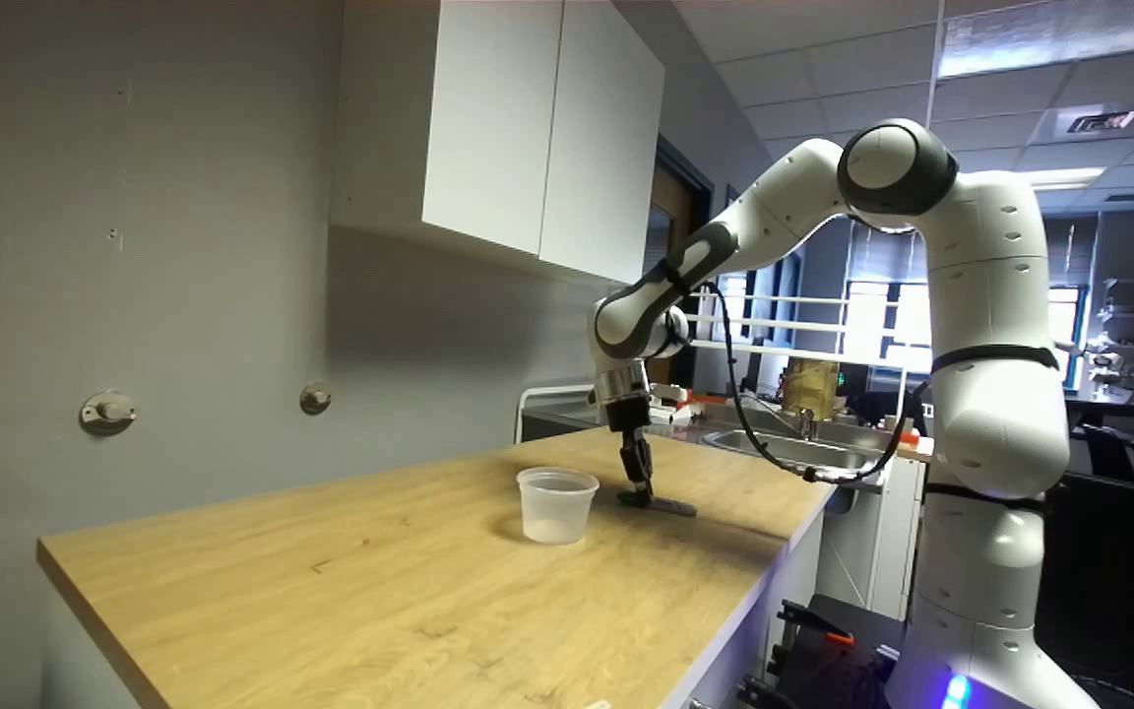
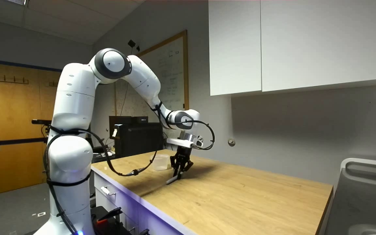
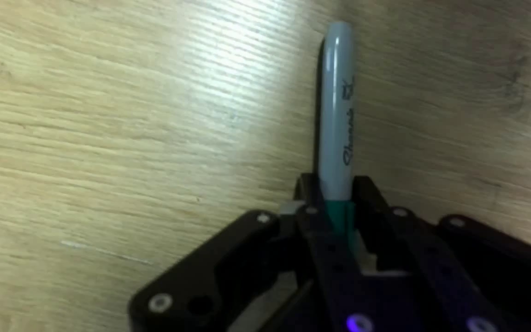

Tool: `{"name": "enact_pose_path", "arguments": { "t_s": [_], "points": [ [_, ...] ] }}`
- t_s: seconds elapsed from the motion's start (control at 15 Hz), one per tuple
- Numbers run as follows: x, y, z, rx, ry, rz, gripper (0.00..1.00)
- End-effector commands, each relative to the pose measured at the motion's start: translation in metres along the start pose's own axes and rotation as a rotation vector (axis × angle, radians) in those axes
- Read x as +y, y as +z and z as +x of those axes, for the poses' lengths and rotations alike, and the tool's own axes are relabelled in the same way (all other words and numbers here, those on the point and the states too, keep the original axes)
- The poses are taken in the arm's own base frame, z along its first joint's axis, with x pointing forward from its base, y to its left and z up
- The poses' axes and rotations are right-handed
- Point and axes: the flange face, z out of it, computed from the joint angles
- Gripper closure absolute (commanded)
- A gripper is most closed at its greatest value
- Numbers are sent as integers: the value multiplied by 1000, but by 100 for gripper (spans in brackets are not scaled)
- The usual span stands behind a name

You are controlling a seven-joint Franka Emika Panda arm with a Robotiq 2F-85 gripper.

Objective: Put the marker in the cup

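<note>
Overall, a gray wall takes up much of the left half of the frame in an exterior view. Wood-grain tabletop below it, reaching from lower left to right of center. White arm: base at lower right of the frame in an exterior view, main bend at upper right, forearm slanting down toward the middle. White cabinet, upper right of the frame in an exterior view. Metal sink right of center in an exterior view, past the far end of the tabletop.

Translucent, whitish cup, round, slightly wider at the rim. Stands upright on the tabletop, lower middle of the frame in an exterior view.

Black fingers at lower middle of the wrist view, tips toward the top edge. Clenched on the marker, one to each side where the green end meets the gray barrel. In both exterior views they point down at the tabletop, beside the cup and apart from it.

Dark lettering along the barrel, which runs up almost to the top edge of the wrist view. Marker lies roughly flat, near the cup and outside it; contact with the tabletop cannot be told.
</note>
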Motion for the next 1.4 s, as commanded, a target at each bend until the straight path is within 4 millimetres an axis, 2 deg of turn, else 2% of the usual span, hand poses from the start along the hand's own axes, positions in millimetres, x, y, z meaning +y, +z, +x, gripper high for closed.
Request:
{"name": "enact_pose_path", "arguments": {
  "t_s": [0.0, 0.07, 0.13, 0.27, 0.53, 0.73, 0.87, 1.0, 1.33],
  "points": [
    [-8, -21, 2, 9, 9, -31, 80],
    [-13, -30, 2, 21, 35, -66, 74],
    [-17, -39, 2, 35, 59, -83, 85],
    [-31, -66, -1, 101, 130, -95, 90],
    [-69, -120, -8, 245, 216, -123, 89],
    [-102, -152, -14, 344, 262, -135, 90],
    [-125, -165, -15, 398, 306, -124, 90],
    [-147, -169, -11, 431, 340, -111, 90],
    [-182, -163, 6, 472, 356, -101, 90]
  ]
}}
